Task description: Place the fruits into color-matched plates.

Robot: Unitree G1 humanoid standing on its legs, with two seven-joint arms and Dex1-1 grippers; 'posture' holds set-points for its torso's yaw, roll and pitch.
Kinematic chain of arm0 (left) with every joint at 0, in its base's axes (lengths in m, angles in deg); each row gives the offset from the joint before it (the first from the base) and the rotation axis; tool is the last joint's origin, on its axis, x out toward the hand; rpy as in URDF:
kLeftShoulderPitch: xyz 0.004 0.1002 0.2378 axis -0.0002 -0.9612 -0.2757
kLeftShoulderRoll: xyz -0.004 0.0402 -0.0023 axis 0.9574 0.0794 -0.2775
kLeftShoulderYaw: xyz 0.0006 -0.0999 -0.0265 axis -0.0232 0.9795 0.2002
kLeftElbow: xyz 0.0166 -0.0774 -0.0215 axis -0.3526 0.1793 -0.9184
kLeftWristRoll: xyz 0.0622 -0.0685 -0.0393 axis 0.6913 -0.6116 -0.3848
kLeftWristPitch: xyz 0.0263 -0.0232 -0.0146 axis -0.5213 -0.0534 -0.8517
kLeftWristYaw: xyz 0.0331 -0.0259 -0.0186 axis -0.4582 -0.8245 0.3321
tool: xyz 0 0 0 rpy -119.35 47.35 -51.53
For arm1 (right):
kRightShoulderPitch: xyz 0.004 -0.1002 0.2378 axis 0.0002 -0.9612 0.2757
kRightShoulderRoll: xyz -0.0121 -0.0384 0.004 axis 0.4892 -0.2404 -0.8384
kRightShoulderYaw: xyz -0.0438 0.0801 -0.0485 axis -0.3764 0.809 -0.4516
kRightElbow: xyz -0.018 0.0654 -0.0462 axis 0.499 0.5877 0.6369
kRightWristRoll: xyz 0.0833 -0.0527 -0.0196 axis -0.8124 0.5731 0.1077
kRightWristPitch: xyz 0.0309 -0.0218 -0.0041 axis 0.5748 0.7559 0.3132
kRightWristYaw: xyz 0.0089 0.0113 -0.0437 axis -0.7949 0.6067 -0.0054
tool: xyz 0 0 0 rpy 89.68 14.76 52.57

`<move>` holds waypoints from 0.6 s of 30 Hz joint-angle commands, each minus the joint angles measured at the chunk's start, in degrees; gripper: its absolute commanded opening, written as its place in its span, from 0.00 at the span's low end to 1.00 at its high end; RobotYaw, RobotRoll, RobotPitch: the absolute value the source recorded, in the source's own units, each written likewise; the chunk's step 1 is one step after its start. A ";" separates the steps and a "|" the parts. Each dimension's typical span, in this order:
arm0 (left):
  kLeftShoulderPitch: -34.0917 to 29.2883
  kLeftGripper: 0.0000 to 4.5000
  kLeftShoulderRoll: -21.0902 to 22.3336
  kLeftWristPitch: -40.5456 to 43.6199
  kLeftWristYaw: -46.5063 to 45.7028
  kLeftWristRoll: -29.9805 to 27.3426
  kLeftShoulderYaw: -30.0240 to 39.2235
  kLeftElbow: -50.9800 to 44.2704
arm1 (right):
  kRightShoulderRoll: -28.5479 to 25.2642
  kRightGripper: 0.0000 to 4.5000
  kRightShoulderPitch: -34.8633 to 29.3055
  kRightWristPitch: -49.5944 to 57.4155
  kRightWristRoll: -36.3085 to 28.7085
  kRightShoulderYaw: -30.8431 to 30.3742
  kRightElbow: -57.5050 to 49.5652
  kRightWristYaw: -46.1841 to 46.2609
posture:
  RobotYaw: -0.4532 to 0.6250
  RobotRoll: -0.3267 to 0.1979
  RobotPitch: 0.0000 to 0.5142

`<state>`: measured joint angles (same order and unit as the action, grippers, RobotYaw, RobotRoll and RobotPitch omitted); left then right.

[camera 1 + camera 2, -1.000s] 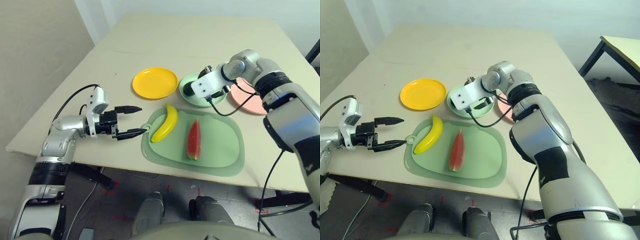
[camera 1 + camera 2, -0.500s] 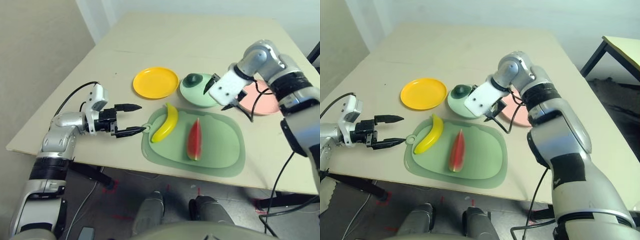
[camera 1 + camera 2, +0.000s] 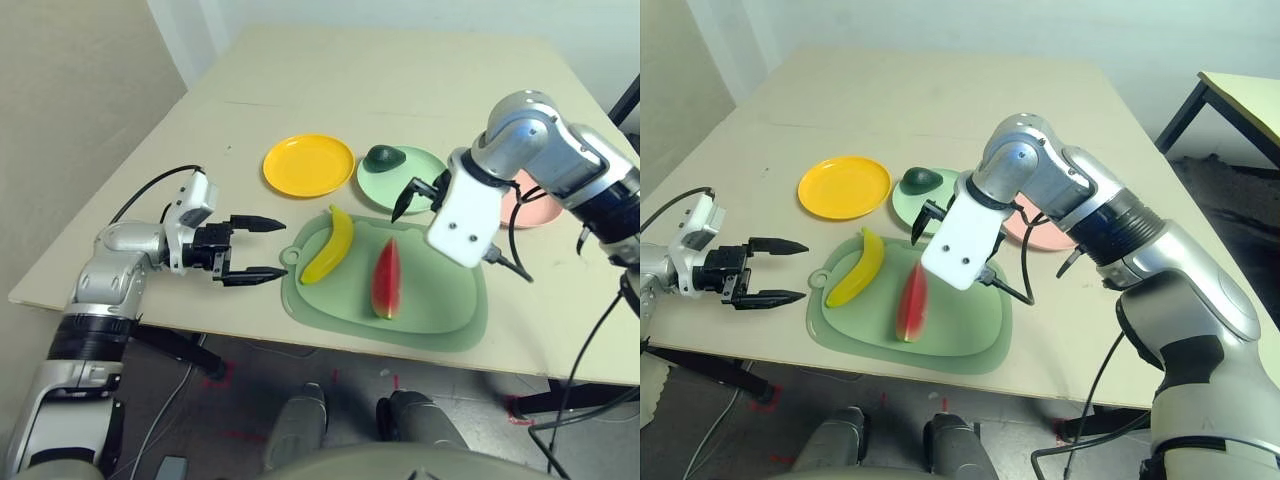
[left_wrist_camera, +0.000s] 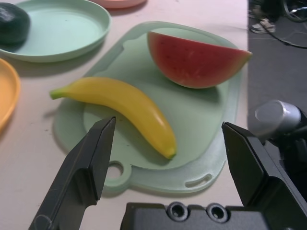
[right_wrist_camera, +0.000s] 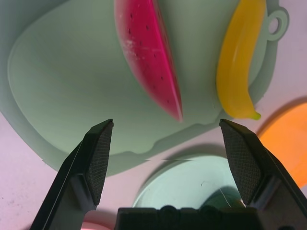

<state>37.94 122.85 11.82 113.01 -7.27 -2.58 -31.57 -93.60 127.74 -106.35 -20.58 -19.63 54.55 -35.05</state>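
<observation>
Table: a beige rectangular tabletop (image 3: 420, 80) carries everything.
Cutting mat: a large pale green rounded-rectangle mat (image 3: 440, 300) lies flat near the table's front edge, its small hanging loop toward the left edge.
Banana: a curved yellow toy banana (image 3: 331, 245) lies on the mat's left part, just inside the loop end.
Watermelon: a red toy wedge with a green rind (image 3: 385, 279) lies on the mat's middle, beside the banana and apart from it.
Left gripper: the left gripper (image 3: 255, 247) hovers over the table's front-left part, just beside the mat's loop, pointing toward the banana; its two black fingers are spread wide with nothing between them.
Right gripper: the right gripper (image 3: 419, 195) hangs above the mat's far edge, pointing down, fingers spread wide, grasping nothing.
Yellow plate: a round shallow yellow-orange plastic plate (image 3: 308, 165) sits beyond the mat, bare.
Green plate: a round mint-green plate (image 3: 395, 185) sits just right of the yellow one.
Avocado: a small dark green toy avocado (image 3: 384, 157) rests in the green plate, on its far side.
Pink plate: a round pink plate (image 3: 535, 205) sits right of the green one, partly behind the right arm.
</observation>
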 commanded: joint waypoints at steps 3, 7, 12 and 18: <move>0.42 1.00 0.64 -0.72 1.69 0.53 -1.24 -0.60 | 2.10 0.99 -1.15 3.30 1.73 -0.06 -2.93 -0.47 | 0.47 0.62 0.21; 1.02 1.00 0.63 -0.97 2.13 0.96 -1.57 -0.14 | 3.19 0.99 -1.85 4.75 2.10 -0.93 -4.77 -0.47 | 0.47 0.62 0.21; 1.18 1.00 0.63 -1.04 2.01 1.18 -1.66 0.05 | 4.25 0.99 -2.78 6.12 2.18 -1.64 -6.83 -0.47 | 0.47 0.62 0.22; 0.76 1.00 0.61 -1.63 1.72 1.30 -1.35 0.59 | 4.33 0.99 -4.43 7.03 0.73 -3.83 -8.41 -0.47 | 0.48 0.62 0.23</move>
<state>38.95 122.85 10.75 114.64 -6.90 -3.36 -31.31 -89.46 124.22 -99.86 -19.10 -21.44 46.85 -35.22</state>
